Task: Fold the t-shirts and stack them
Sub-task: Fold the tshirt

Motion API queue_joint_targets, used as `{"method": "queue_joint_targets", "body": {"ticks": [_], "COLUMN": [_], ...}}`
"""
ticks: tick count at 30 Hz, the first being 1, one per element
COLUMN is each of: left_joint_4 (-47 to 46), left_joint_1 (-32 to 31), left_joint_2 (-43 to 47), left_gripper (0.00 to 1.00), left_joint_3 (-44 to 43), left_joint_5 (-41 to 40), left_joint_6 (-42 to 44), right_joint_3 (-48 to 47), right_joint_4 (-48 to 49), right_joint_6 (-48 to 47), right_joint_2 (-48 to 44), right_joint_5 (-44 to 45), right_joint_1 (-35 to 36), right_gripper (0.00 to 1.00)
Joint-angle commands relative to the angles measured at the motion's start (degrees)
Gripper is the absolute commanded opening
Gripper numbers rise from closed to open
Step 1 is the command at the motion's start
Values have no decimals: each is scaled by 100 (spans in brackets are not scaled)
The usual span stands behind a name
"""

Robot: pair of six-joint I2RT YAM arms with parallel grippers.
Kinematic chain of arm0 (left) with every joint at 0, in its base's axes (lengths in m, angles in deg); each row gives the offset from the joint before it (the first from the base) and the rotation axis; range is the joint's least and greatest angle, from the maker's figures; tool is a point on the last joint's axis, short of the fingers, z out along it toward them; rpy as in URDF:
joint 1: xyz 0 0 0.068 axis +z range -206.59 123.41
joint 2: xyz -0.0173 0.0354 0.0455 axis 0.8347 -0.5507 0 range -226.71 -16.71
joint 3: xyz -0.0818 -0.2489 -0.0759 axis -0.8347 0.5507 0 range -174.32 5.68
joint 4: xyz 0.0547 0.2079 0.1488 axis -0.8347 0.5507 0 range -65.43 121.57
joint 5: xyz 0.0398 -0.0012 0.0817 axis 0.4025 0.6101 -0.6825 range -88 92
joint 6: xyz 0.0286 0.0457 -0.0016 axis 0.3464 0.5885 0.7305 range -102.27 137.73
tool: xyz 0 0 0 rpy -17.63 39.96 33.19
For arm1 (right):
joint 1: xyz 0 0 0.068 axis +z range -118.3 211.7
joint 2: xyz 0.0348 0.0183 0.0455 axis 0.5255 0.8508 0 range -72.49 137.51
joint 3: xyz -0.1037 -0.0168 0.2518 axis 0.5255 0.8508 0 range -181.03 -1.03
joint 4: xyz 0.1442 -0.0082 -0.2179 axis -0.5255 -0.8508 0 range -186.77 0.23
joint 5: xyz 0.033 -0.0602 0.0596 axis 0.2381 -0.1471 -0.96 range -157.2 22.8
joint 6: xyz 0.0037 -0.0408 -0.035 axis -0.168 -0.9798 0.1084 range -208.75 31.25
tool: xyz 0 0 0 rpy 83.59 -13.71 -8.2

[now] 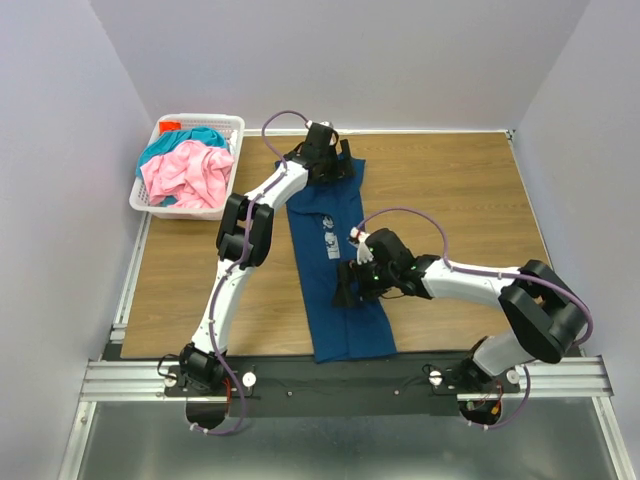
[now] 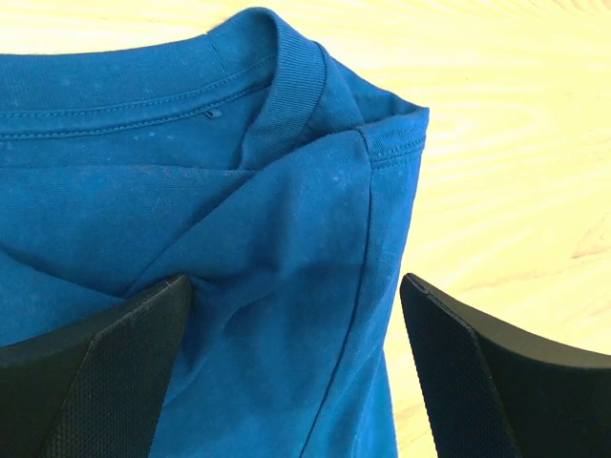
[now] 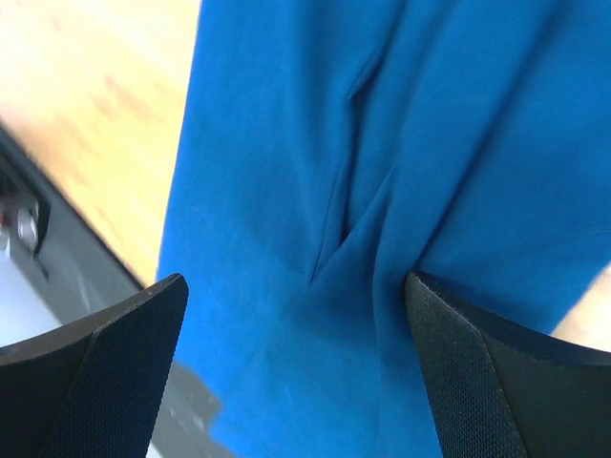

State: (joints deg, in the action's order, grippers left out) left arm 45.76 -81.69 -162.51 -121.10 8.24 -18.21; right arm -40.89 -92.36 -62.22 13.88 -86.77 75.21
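Observation:
The dark blue t-shirt lies on the wooden table as a long narrow strip, with its white print facing up. My left gripper is open at its far collar end. In the left wrist view, the collar and shoulder seam lie between the black fingers. My right gripper is open over the strip's lower half. In the right wrist view, its fingers straddle wrinkled blue cloth. The pink t-shirt and the teal t-shirt lie crumpled in the basket.
The white lattice basket stands at the table's far left corner. The shirt's near hem hangs over the table's front edge onto the black rail. Bare wood lies to the right of the shirt. Grey walls enclose the table.

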Motion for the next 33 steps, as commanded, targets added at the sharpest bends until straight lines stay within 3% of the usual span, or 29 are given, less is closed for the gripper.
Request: {"method": "queue_joint_targets", "body": {"ticks": [1,7,9,12,16,19,24,29,33], "left_joint_4": [316,-8,-211,-300,-457,-782,-1257,-1583,-1653], "left_joint_1": [23,5,-12,-12,-12,-3,-3,-3,-3], "left_joint_2": [-168,-134,156,779,1991,3195,5208,6657,7433], "left_gripper": [98,98,98,98,98,98,98,98,98], "left_joint_3": [215,109,276,478,1040,2049,4492,6626,7772], "left_joint_5": [263,790,844,713,46,-489,-1212,-1283,-1239], "left_joint_6": [184,220,246,325,535,580,282,-61,-272], "right_joint_3": [-39,-584,-873,-1164,-1788,-2394,-3779,-5153,-5821], "right_joint_4": [-743,-857,-918,-954,-971,-998,-1059,-1445,-1481], "right_joint_6": [-235,-323,-236,-200,-279,-306,-307,-683,-1454], "right_joint_2": [-40,-235,-86,134,433,879,1932,3095,3894], "right_joint_5": [-504,769,1260,1263,1465,1746,2122,2554,2635], "right_joint_1": [272,264,194,-78,-290,-500,-773,-861,-861], "right_gripper": [100,100,100,100,100,100,100,100,100]}}
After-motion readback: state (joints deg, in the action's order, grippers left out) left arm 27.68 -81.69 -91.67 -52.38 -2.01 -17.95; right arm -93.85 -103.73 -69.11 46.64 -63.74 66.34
